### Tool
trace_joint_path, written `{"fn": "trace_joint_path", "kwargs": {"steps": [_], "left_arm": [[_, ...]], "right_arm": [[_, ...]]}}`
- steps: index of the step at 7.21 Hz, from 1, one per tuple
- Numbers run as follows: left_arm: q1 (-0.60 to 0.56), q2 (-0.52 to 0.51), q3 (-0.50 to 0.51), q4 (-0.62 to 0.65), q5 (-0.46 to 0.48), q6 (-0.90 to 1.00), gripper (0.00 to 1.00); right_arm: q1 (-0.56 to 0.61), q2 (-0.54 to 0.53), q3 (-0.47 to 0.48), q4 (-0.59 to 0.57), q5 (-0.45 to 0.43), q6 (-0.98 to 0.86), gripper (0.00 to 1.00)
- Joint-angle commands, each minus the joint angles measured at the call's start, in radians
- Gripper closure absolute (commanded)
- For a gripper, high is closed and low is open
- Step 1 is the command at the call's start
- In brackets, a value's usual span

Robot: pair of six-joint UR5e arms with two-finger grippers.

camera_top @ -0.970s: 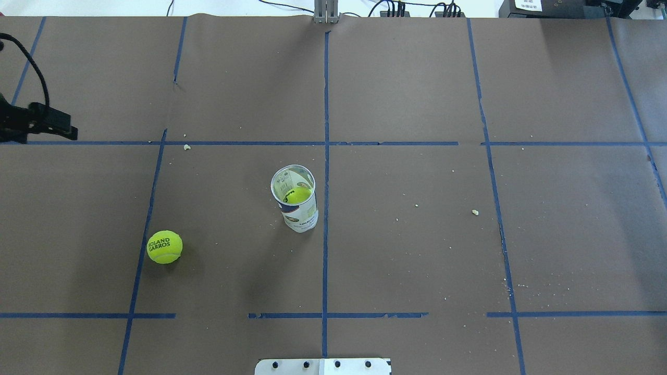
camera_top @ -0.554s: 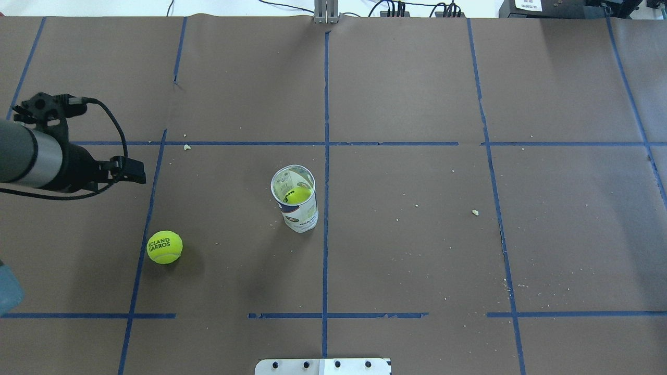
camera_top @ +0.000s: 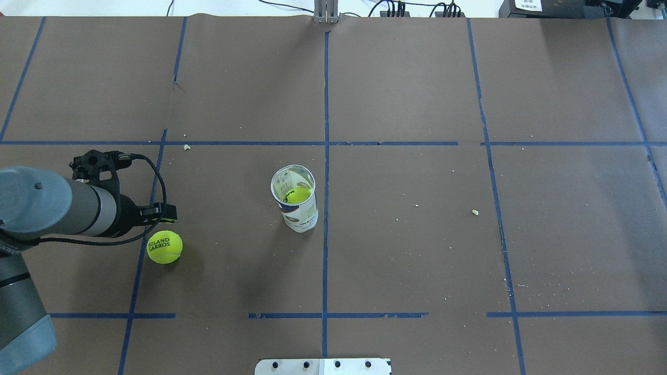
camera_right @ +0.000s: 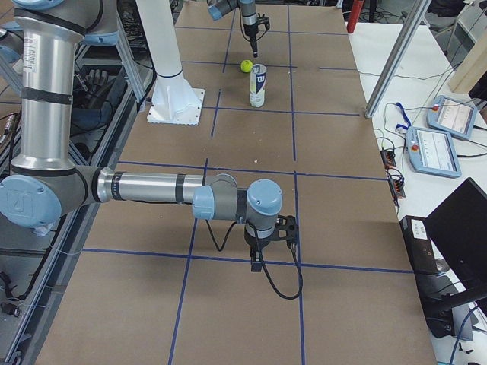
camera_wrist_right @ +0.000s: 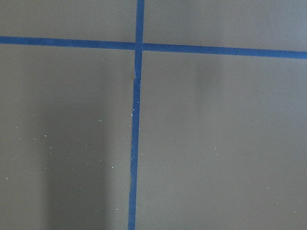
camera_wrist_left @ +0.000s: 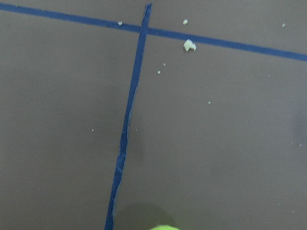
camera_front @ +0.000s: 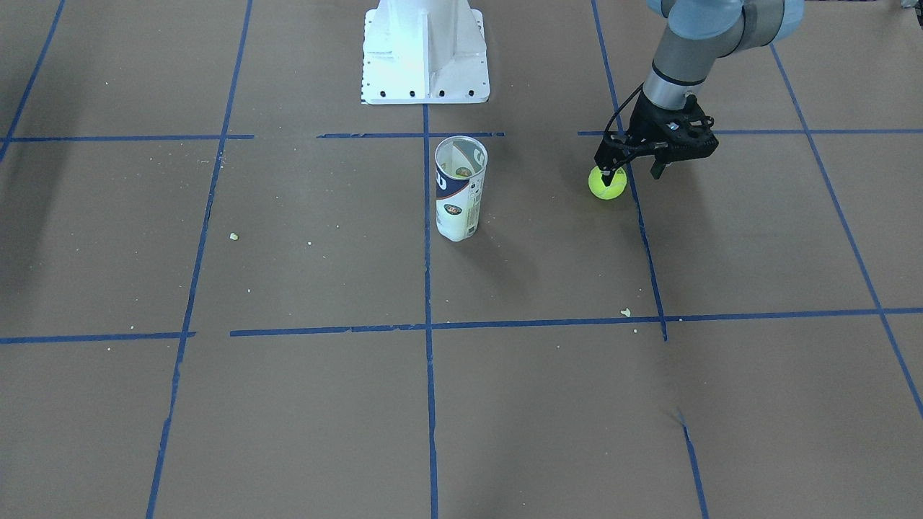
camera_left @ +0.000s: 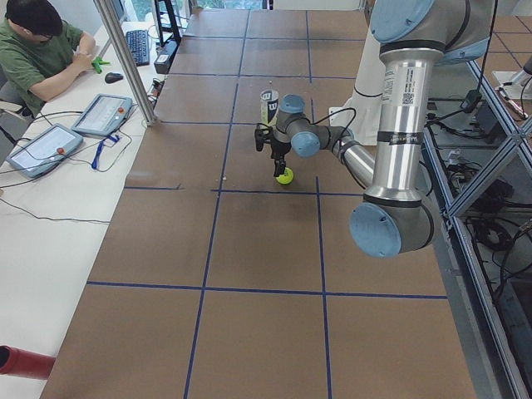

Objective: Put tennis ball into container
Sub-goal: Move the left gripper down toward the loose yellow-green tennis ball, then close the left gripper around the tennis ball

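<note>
The yellow-green tennis ball (camera_top: 164,247) lies on the brown paper left of centre, lettering up; it also shows in the front view (camera_front: 607,182). The clear container (camera_top: 294,198) stands upright near the centre line with another yellow ball inside, and its white and navy label faces the front camera (camera_front: 459,189). My left gripper (camera_front: 632,174) hangs open well above the table beside the loose ball, neither fingertip over the ball. The left wrist view catches only a sliver of the ball (camera_wrist_left: 165,228). My right gripper (camera_right: 262,257) hovers far off; I cannot tell its state.
The white pedestal (camera_front: 425,50) stands behind the can on the robot's side. Blue tape lines and small crumbs (camera_top: 474,212) mark the paper. An operator (camera_left: 41,50) sits at a side desk with tablets beyond the table's far edge.
My left arm has swung in from the table's left edge and come down next to the loose ball. The ball and the can have stayed put.
</note>
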Motion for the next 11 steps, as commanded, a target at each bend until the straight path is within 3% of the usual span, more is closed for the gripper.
{"fn": "trace_joint_path", "kwargs": {"steps": [1, 11], "left_arm": [[0.034, 0.0, 0.058, -0.079, 0.012, -0.02, 0.0], [0.085, -0.011, 0.116, -0.112, 0.0, -0.01, 0.0]], "right_arm": [[0.0, 0.001, 0.0, 0.001, 0.0, 0.0, 0.0], [0.0, 0.001, 0.0, 0.001, 0.0, 0.0, 0.0]]}}
